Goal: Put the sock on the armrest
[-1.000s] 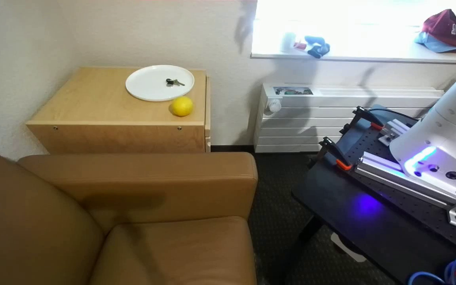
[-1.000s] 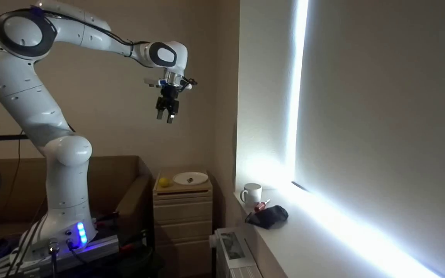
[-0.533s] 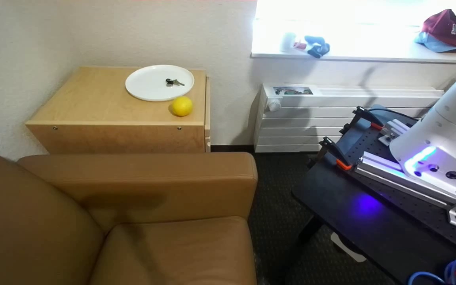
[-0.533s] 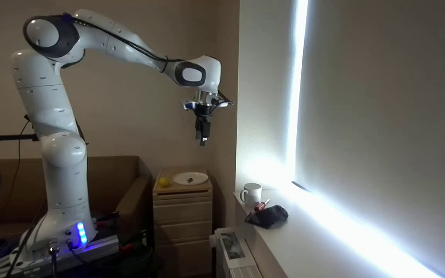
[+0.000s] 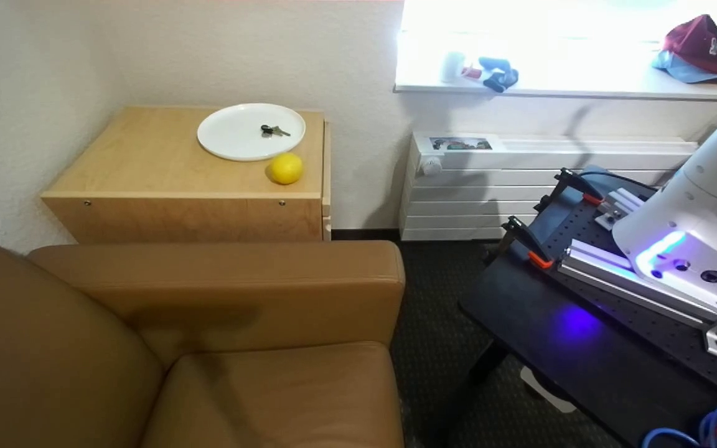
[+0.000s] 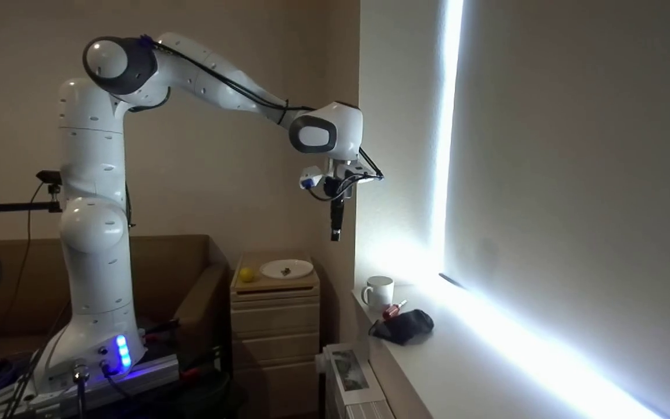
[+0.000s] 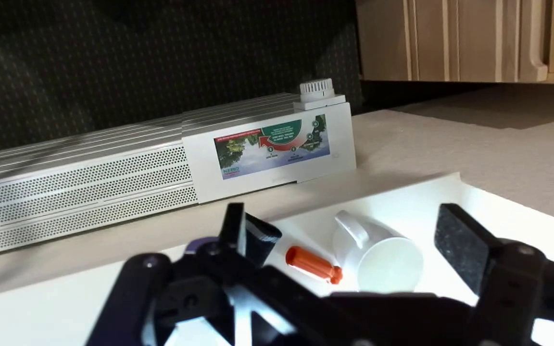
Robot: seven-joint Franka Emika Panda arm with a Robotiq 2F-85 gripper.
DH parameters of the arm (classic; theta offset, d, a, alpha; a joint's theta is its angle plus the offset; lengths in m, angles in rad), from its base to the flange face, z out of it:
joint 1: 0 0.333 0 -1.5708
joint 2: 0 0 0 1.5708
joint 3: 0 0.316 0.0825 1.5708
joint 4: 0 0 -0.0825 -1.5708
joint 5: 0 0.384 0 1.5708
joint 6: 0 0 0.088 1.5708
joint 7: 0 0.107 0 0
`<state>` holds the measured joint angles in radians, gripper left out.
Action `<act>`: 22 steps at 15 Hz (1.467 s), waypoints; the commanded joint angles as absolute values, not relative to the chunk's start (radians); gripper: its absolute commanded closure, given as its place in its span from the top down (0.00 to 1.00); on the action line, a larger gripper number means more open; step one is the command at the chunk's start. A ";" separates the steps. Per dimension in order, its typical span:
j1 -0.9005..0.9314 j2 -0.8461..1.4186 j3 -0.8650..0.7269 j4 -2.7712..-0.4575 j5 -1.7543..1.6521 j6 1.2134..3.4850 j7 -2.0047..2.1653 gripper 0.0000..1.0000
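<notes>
Glaring light washes over the white surface (image 6: pixel 457 361), where the sock (image 6: pixel 403 327) lies limp and bunched near the edge. Just beside it is a red-handled tool (image 6: pixel 392 311) (whether the two touch, I cannot tell), and next to that a white mug (image 6: pixel 380 293) stands upright. My hand (image 6: pixel 335 233) hangs higher than all three, apart from them, pointing down; in the wrist view its fingers (image 7: pixel 462 245) are spread wide, the mug and the tool seen through the gap. Farther along the white surface sits a maroon cap (image 5: pixel 694 42). Well apart from the sock, the armrest (image 5: pixel 221 264) of the brown chair (image 5: pixel 271 398) runs near a wooden surface (image 5: pixel 159 155) bearing a white plate (image 5: pixel 228 134) with keys (image 5: pixel 274 130) and, beside the plate, a lemon (image 5: pixel 285 168).
</notes>
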<state>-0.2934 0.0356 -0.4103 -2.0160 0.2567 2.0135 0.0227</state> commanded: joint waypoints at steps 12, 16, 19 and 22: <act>-0.386 0.524 -0.336 -1.875 0.256 2.608 0.195 1.00; -0.378 0.523 -0.330 -1.878 0.233 2.574 0.207 1.00; -0.370 0.562 -0.330 -1.866 0.227 2.651 0.213 1.00; -0.391 0.659 -0.287 -1.818 0.276 2.771 0.224 1.00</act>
